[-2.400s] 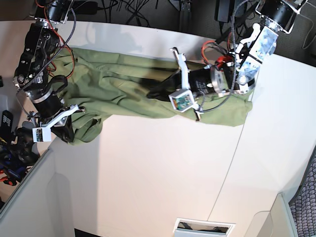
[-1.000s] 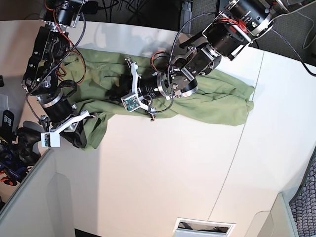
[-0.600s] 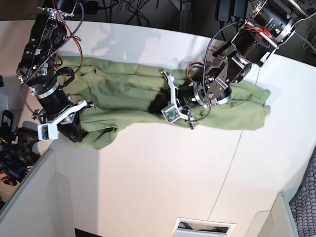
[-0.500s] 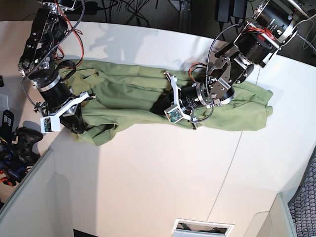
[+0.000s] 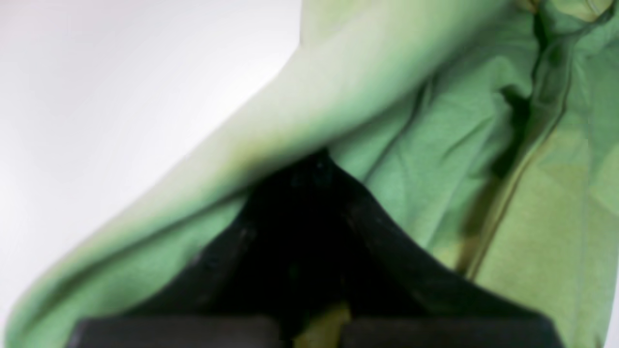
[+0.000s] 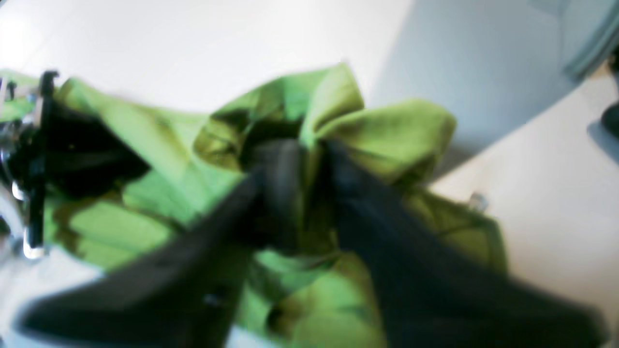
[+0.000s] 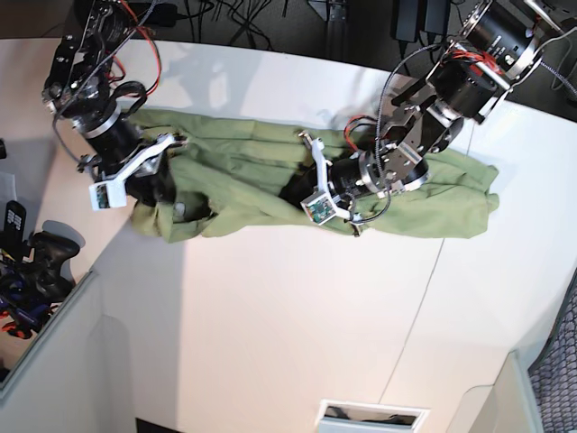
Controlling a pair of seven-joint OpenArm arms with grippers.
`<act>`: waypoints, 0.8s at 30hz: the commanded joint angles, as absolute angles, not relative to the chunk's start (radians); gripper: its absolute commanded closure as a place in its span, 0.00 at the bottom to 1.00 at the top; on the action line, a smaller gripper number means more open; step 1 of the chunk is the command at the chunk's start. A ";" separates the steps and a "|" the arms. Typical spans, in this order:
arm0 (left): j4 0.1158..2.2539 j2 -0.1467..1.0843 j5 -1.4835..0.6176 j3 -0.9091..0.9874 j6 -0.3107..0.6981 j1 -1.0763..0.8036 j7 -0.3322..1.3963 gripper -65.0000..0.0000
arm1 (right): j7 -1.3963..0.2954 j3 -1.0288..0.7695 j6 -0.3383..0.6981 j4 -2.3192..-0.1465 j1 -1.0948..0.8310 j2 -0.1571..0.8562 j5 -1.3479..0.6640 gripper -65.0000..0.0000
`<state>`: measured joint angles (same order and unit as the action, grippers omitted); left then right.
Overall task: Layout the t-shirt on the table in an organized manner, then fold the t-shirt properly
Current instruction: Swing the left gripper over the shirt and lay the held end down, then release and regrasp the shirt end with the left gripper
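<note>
The near part of the white desk (image 7: 297, 334) is bare. Farther back, the olive t-shirt (image 7: 243, 171) lies stretched in a wrinkled band across the desk. The left end effector (image 7: 290, 189) sits at the shirt's middle, its fingers pinched together on a fold of the cloth. The right end effector (image 7: 162, 192) is at the bunched end of the shirt; in the blurred wrist view its dark fingers (image 6: 275, 193) stand partly apart with cloth gathered between them

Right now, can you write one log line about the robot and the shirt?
t-shirt: bunched on table | left gripper: shut on t-shirt | right gripper: jaws around a fold, grip unclear
</note>
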<state>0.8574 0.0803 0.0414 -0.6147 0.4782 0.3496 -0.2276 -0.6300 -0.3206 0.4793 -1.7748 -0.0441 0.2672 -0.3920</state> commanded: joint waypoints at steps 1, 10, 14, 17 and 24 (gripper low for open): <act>0.867 0.081 0.049 -0.614 0.471 0.369 -0.212 1.00 | -0.607 -0.328 0.479 -1.799 -0.047 0.268 -0.404 0.64; 0.867 0.081 0.049 -0.612 0.471 0.377 -0.210 1.00 | -0.605 -0.366 0.479 -1.840 -0.114 0.229 -0.440 0.62; 0.904 0.081 0.049 -0.577 0.472 0.379 -0.211 1.00 | -0.573 -0.429 0.478 -1.904 -0.094 0.229 -0.453 0.62; 0.973 0.084 0.049 -0.536 0.508 0.376 -0.207 1.00 | -0.572 -0.480 0.477 -1.906 -0.039 0.229 -0.452 0.62; 1.106 0.083 0.014 -0.518 0.619 0.346 -0.176 1.00 | -0.518 -0.484 0.476 -1.735 0.112 0.230 -0.426 0.69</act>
